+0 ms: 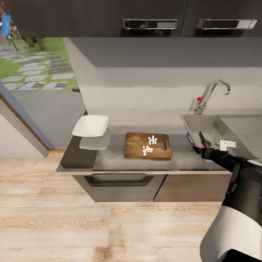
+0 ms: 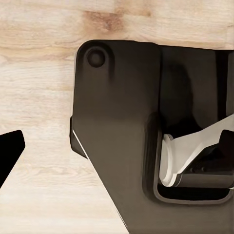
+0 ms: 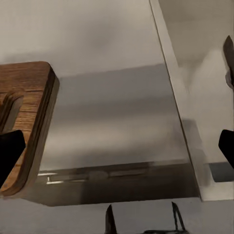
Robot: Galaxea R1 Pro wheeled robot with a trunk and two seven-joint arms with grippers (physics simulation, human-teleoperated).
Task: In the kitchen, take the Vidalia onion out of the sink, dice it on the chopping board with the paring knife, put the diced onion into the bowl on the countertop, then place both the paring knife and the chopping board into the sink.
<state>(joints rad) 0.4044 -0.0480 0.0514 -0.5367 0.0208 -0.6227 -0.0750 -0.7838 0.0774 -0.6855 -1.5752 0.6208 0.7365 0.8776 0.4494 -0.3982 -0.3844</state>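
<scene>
Right gripper at four o'clock over the countertop at the sink's left edge, grip unclear, paring knife by its tip | diced onion unbowled on chopping board | bowl ten o'clock | risk: binning knife early, dice may spill.

Bowl left of chopping board, sink right.

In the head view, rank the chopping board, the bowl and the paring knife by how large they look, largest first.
1. chopping board, the largest, carrying the white diced onion pieces.
2. bowl, clearly smaller than the board.
3. paring knife, the smallest, lying at the sink edge by the right gripper, which partly hides it.
</scene>
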